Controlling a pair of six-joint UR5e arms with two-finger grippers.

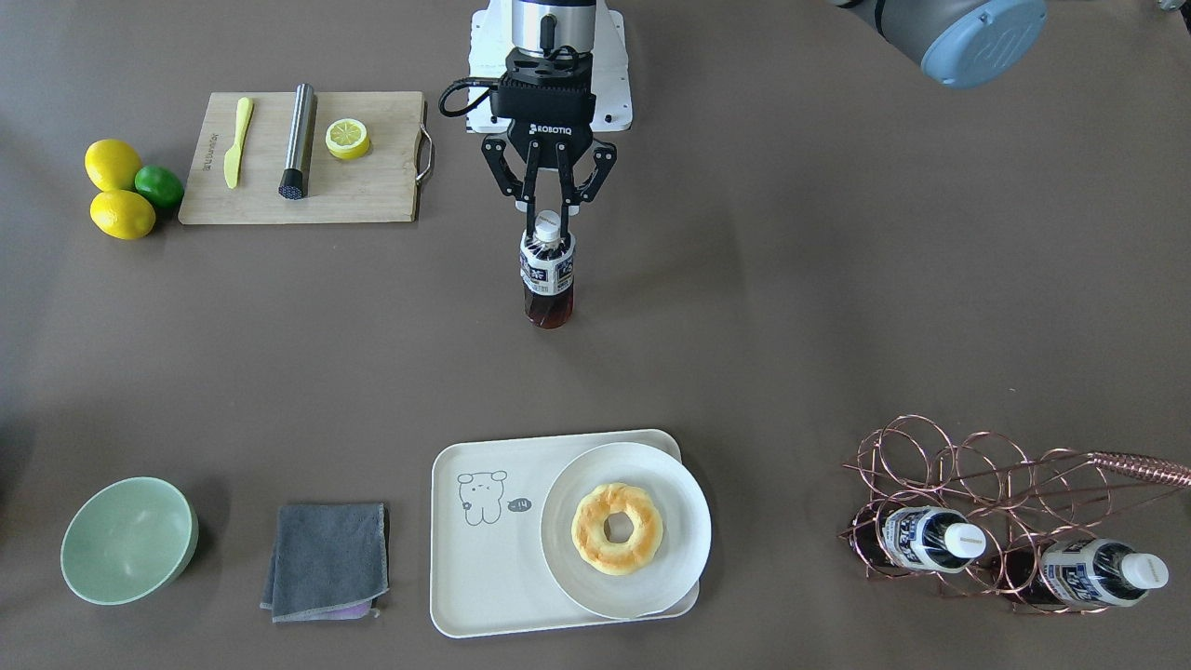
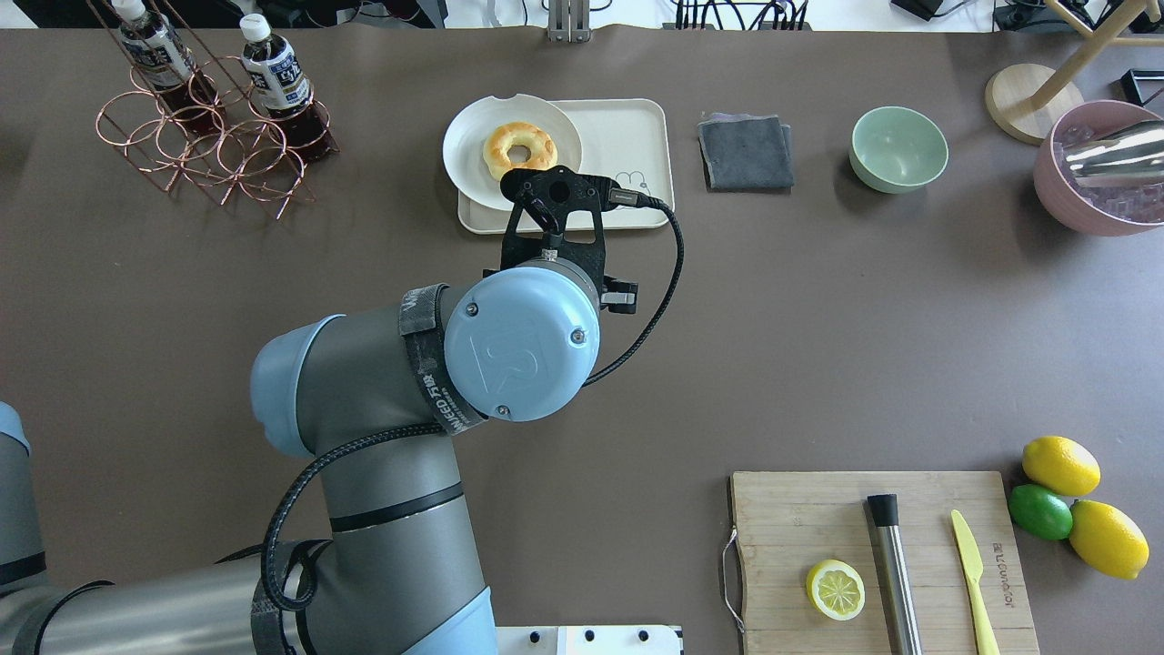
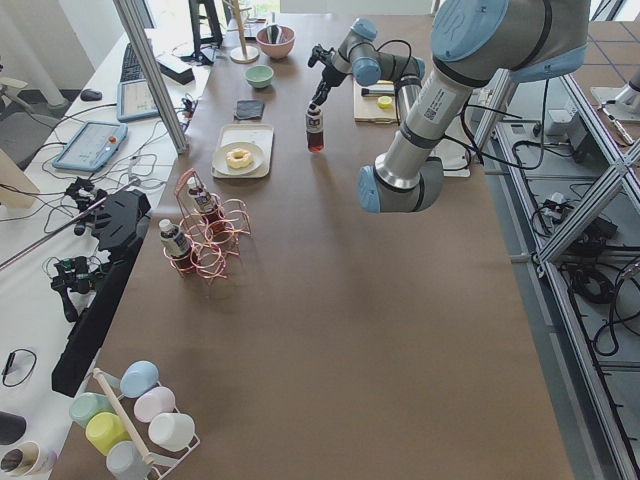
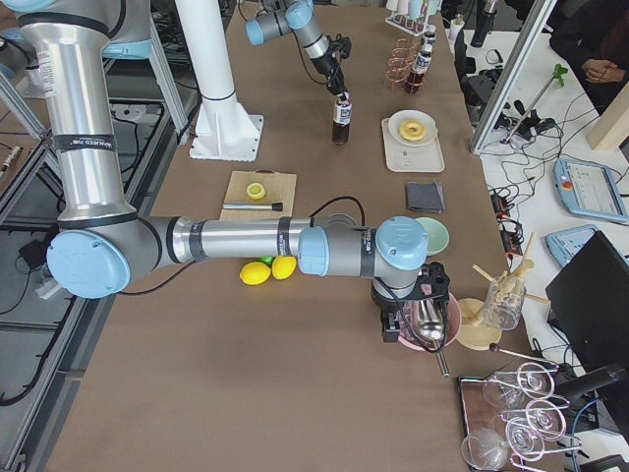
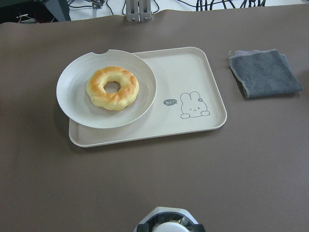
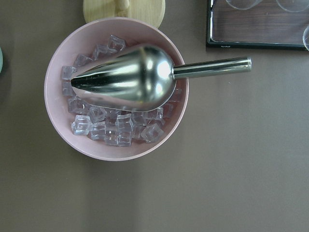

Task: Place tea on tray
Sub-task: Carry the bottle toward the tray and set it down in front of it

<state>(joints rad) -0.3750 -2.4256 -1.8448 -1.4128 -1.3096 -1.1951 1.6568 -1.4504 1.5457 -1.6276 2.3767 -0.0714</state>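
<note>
Left pincer (image 1: pixel 549 228) pinching tea (image 1: pixel 547 277) by its cap only; I worry it swings and clips the plate (image 1: pixel 651 586) crowding the tray (image 1: pixel 475 577).

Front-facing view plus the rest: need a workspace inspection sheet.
Surface: brown table, no spills seen.
Job's things: tea upright, short of the tray; tray's bear end bare.
Clutter: plate with doughnut overhanging tray's other end; two bottles in wire rack; cloth; bowl; cutting board.
Grippers: left gripper shut on tea's cap; right gripper over ice bowl, open.
Cables: black wrist cable loops free.
Surroundings: person seated beside table.
</note>
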